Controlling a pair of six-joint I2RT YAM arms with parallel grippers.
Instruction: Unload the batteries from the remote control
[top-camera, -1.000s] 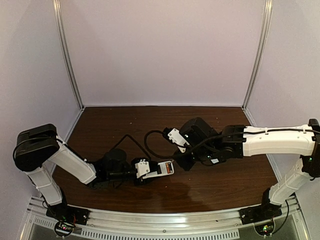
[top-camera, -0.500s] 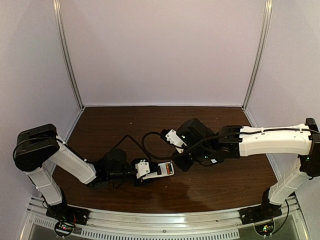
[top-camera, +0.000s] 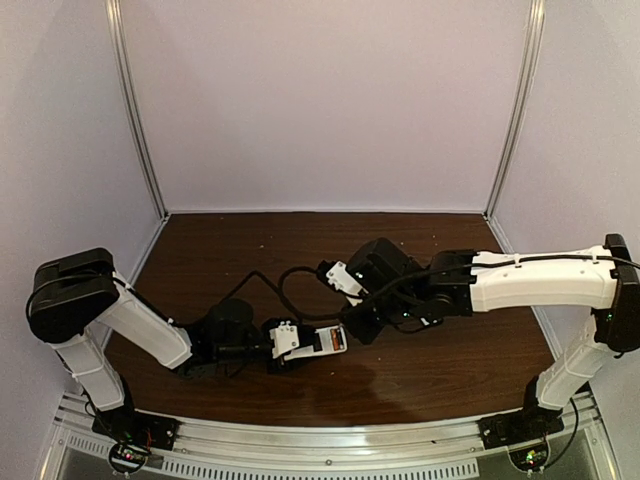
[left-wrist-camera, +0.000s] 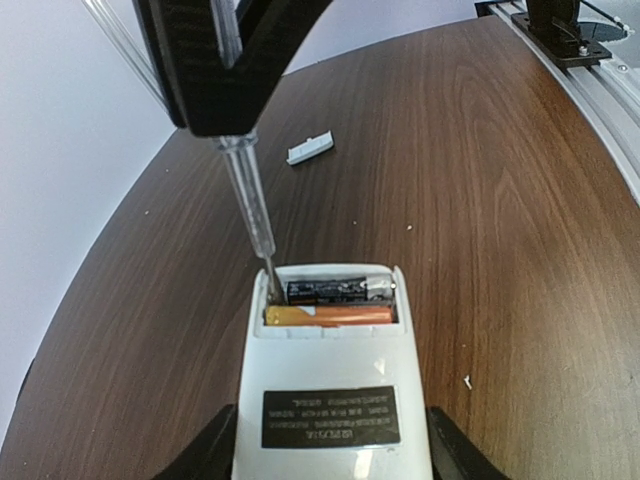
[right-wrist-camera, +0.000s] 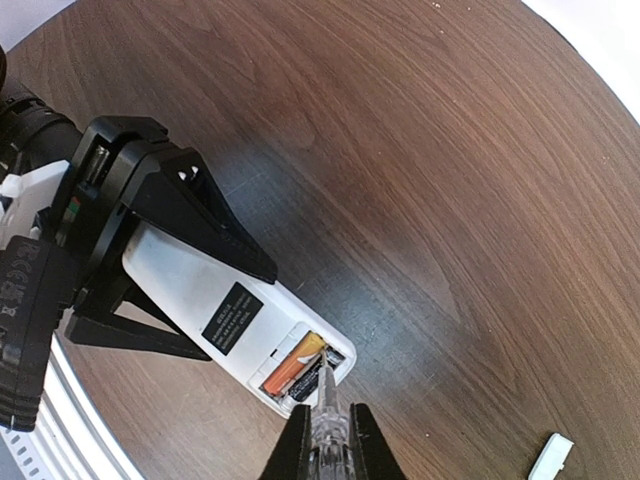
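Right end effector (right-wrist-camera: 325, 428) clamps the screwdriver (left-wrist-camera: 246, 192); left end effector (left-wrist-camera: 330, 452) grips the remote control (left-wrist-camera: 330, 385).
You pry the batteries (left-wrist-camera: 335, 292) from one end; they look light, slick.

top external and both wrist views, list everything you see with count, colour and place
remote control: 1, white, back up with a black label, battery bay open
dark battery: 1, black with a silvery end, in the bay
orange battery: 1, orange, in the bay beside the dark one
screwdriver: 1, clear shaft with a metal tip, tip in the bay at the dark battery's end
small plastic piece: 1, white, flat on the table apart from the remote
table: 1, dark brown wood grain
walls: pale lilac, around the table
left gripper: 1, black, clamped on the remote's sides
right gripper: 1, black, closed on the screwdriver
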